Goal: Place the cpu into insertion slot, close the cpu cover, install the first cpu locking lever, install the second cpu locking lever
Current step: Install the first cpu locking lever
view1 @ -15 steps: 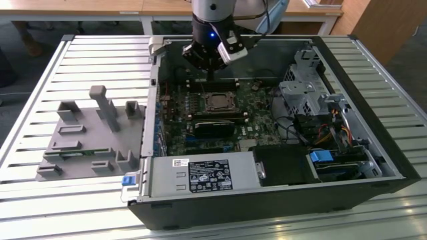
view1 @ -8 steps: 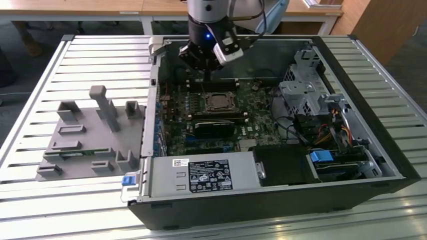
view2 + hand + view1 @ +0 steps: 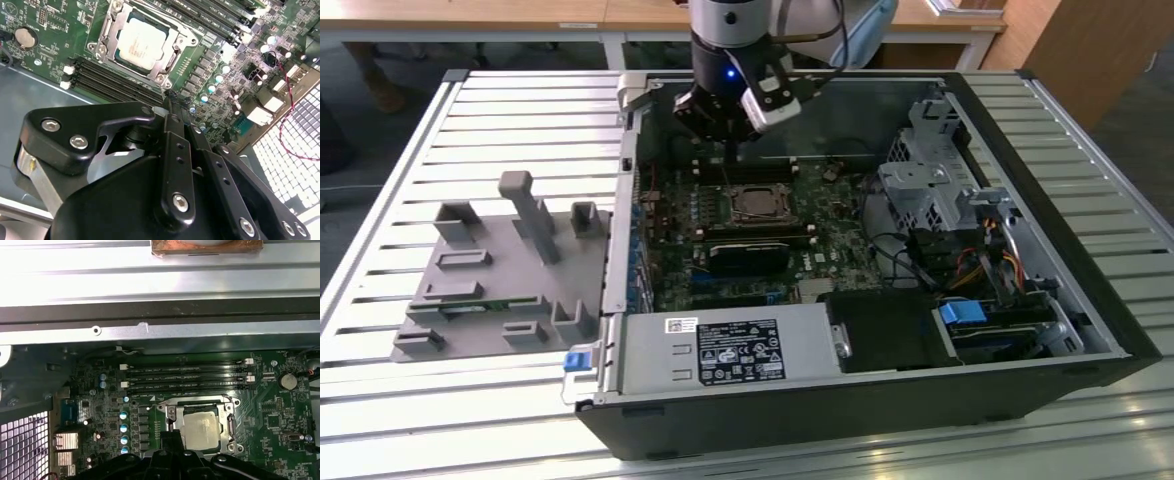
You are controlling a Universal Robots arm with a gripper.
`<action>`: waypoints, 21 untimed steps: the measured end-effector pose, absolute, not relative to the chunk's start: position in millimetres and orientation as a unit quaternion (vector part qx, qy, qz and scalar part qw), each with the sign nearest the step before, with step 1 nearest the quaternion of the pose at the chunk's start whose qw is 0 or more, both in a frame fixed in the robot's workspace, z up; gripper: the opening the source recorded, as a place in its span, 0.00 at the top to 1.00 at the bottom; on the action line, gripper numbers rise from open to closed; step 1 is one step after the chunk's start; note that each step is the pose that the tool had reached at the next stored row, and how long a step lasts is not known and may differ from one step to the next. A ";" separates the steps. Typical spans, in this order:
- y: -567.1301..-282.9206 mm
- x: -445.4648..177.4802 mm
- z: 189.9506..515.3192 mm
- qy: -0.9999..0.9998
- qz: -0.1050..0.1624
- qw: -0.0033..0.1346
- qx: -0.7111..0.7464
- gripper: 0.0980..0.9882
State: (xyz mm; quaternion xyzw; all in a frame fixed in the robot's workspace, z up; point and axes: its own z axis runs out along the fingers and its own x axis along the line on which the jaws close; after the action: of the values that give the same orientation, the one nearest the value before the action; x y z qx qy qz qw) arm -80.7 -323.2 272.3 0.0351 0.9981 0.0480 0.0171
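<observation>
The cpu (image 3: 141, 41) lies flat in the insertion slot (image 3: 754, 203) on the green motherboard, its silvery top showing through the window of the cpu cover (image 3: 163, 62). The cover lies down over it. The first wrist view shows the same cpu (image 3: 202, 430) and the cover's frame (image 3: 229, 421). My gripper (image 3: 727, 150) hangs just behind the socket, above the memory slots, with its black fingers (image 3: 170, 130) shut together and nothing held. The fingertips reach the socket's near corner in both wrist views.
The motherboard sits inside an open black computer case (image 3: 1041, 250) on a slatted metal table. A black block (image 3: 754, 255) lies just in front of the socket, a power supply (image 3: 720, 350) at the front, and a drive cage with cables (image 3: 934, 190) on the exterior view's right. A grey fixture (image 3: 494, 270) stands on the exterior view's left.
</observation>
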 end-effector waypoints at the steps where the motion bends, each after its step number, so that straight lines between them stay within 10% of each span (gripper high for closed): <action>1: -323.0 -81.1 272.2 0.998 0.048 0.017 0.035 0.99; 21: -312.9 -86.5 269.3 0.998 0.048 0.017 0.035 0.99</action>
State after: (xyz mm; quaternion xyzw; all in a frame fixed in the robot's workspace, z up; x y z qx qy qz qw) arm -86.5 -312.9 269.3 0.0351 0.9981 0.0480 0.0170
